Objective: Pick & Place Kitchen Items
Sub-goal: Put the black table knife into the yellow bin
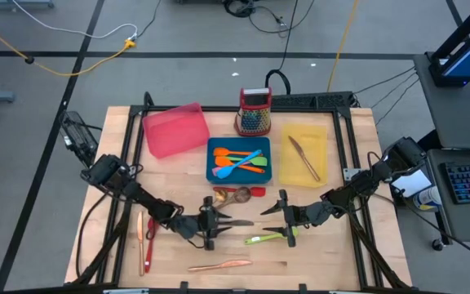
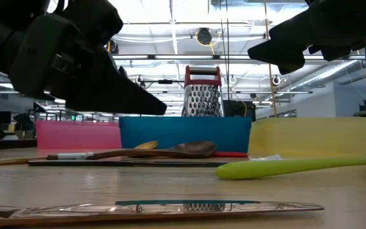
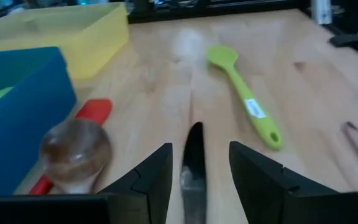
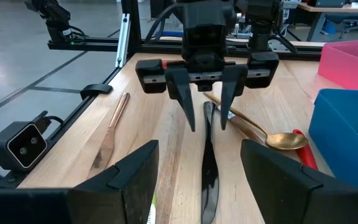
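While the high view shows both arms meeting mid-table, left gripper (image 1: 221,220) hovers spread over a slim dark steel knife (image 1: 237,221) on the wooden table (image 1: 317,261); right gripper (image 1: 274,211) waits nearby, spread wide. Left wrist: knife (image 3: 193,162) lies centred btwn fingers (image 3: 157,168); lower straight, then pinch. Right wrist: same alignment

**Layout on the worktop**

Three trays (image 1: 239,160) sit in a row at the back, a grater (image 1: 254,111) behind the middle one. Utensils (image 1: 237,196) lie before them; a knife (image 3: 194,165) lies between the two facing end effectors, apparently flat.
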Controlling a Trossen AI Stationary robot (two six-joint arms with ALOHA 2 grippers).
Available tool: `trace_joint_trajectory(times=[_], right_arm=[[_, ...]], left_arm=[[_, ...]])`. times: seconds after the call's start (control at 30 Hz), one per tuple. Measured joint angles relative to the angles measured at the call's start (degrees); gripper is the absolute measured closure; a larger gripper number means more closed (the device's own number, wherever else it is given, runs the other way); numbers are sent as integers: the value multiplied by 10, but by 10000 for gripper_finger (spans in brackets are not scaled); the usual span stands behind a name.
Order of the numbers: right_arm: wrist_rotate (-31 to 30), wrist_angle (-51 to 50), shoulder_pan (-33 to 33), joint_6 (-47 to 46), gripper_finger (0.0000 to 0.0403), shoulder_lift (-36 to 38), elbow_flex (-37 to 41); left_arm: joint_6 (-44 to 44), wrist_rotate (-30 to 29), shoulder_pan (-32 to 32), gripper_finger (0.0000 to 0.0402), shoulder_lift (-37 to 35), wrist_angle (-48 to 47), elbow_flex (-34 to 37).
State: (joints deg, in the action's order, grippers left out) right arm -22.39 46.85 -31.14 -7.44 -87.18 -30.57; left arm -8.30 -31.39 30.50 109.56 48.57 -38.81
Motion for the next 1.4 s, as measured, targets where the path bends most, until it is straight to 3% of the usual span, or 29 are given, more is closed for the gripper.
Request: trace_joint_trajectory(times=[0.5,1.4], right_arm=[[0,0,0,0,181,0,0],[0,0,0,0,181,0,0]], left_arm=[[31,106,-56,241,-1,27,0],[21,110,-57,241,-1,27,0]])
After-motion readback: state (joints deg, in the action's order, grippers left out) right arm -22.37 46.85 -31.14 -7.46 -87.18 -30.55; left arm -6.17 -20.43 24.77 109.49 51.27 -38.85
